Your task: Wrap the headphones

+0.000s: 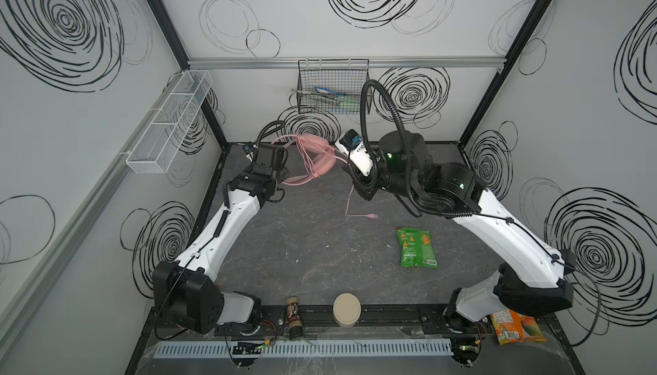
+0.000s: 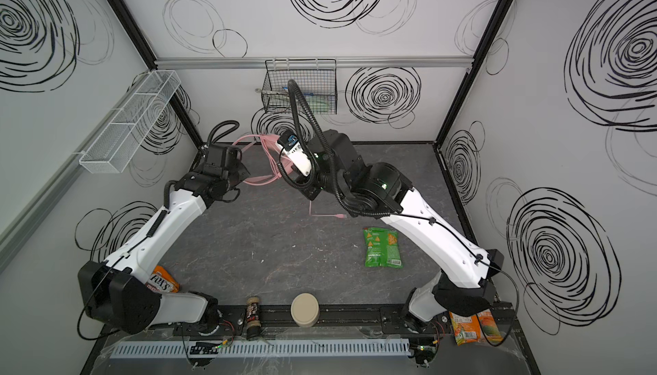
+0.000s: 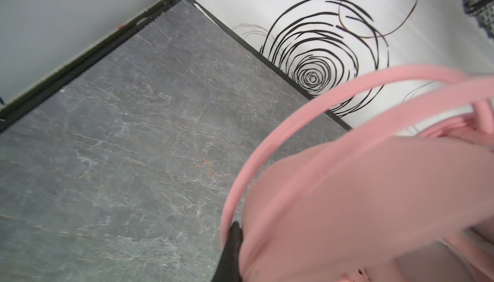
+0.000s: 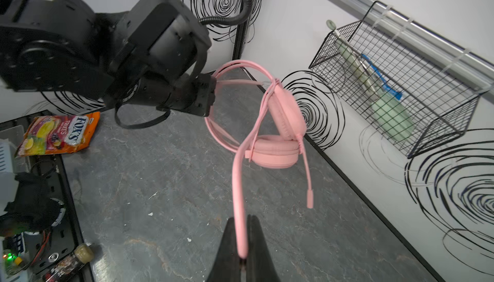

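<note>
As two jaws hold it — one headset [image 4: 286,109], two earcups [image 4: 275,151]

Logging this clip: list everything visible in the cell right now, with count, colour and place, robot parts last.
padded over-ear headphones: one, pale pink, held above the table near the back wall
thin cable: one, pink, runs from the headphones; its plug end lies on the table
crinkly snack bag: one, green, on the table, right of centre
Fox's candy bag: one, orange, by left arm's base
foil packet: one, orange, by right arm's base
round disc: one, beige, front rail
small jar: one, brown, lying on front rail
wire basket: one, black, back wall
mesh tray: one, white, left wall
stone-look table: one, grey
left gripper: black, shut on headphones' headband
right gripper: black, shut on cable
</note>
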You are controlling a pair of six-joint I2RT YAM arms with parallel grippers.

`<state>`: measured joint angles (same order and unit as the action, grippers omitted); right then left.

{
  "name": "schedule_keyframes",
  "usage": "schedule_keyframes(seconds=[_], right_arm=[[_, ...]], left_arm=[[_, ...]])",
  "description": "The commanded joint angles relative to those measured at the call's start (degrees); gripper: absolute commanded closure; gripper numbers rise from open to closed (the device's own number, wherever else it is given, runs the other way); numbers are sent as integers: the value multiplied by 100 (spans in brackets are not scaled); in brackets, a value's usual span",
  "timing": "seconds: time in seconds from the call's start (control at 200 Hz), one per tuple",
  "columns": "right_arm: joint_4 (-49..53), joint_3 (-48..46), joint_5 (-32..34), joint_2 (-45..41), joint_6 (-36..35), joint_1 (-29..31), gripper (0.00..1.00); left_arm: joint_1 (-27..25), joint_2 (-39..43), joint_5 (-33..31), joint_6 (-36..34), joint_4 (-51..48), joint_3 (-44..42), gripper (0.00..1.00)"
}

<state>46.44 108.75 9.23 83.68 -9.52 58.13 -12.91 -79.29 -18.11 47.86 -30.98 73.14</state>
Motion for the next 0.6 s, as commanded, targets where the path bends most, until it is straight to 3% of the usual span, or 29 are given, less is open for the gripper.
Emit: schedule_keyframes(seconds=[0.0,0.215,0.43,0.595], right_arm=[[-850,-699,-219,-706,499,-10,100],[-1927,-2233,-1184,-1706,666,-8,100],[-2205,-2760,-1264,-1959,671,-67,100],[-2849,-3320,-1538,-2250,1073,-354,100]], left_arm=[[267,265,571,757,1280,271,100],[377,605,1315,1234,2315,375,100],[438,726,2437,1787,3445,272,100],[403,765,3275,2273,4544,208,100]])
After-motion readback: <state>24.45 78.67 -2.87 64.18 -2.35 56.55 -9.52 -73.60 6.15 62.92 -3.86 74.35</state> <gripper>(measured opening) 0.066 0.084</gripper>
